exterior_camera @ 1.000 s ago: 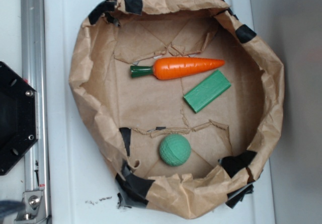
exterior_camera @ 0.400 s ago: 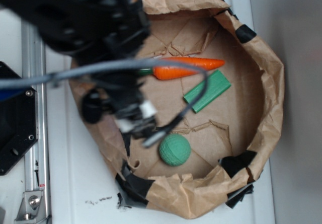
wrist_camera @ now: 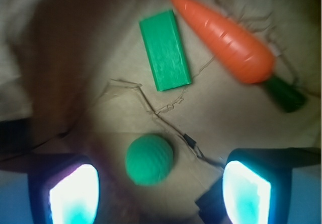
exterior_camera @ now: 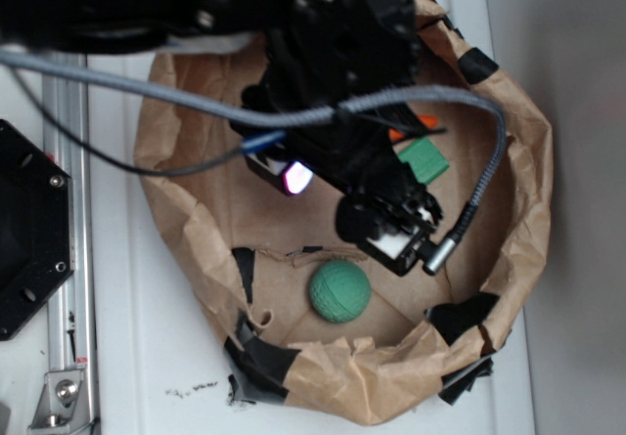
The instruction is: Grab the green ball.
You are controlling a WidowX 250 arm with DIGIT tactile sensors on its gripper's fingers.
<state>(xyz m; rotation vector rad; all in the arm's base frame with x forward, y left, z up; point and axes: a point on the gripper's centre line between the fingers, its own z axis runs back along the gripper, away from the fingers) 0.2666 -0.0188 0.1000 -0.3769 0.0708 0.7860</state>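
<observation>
Here, your carrot (wrist_camera: 229,40) and green block (wrist_camera: 165,49) beyond, green ball (wrist_camera: 149,159) teal, ridged, lying free, fingers (wrist_camera: 73,193) spread wide, empty.

green ball (exterior_camera: 339,291) in paper bowl (exterior_camera: 518,191) | claw (exterior_camera: 396,235) above, apart

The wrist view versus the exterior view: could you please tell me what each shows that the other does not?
Only the wrist view shows the whole carrot, the whole green block and the open claw with its glowing pads.

Only the exterior view shows the paper bowl's taped rim, the arm and the white table.

Both show the green ball.
</observation>
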